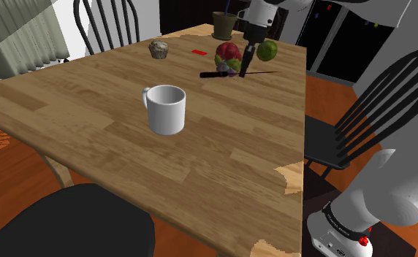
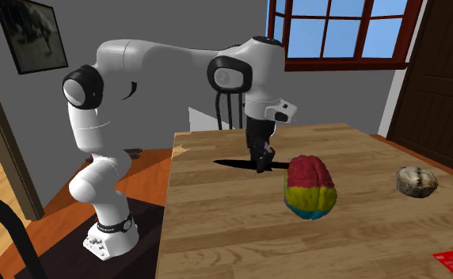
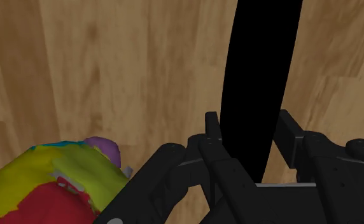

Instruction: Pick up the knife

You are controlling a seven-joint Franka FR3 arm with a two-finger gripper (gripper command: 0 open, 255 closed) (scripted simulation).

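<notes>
Claw (image 3: 249, 124) is clamped on the black knife (image 3: 263, 57), which lies level at the wooden desk (image 1: 90, 117) surface; contact with the desk cannot be determined. Multicoloured ball (image 2: 310, 186) sits just beside the claw.

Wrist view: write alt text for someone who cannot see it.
The black gripper clasps a black knife between its fingers, the blade running away over a wooden table. A lumpy red, yellow and purple object lies beside it.
</notes>
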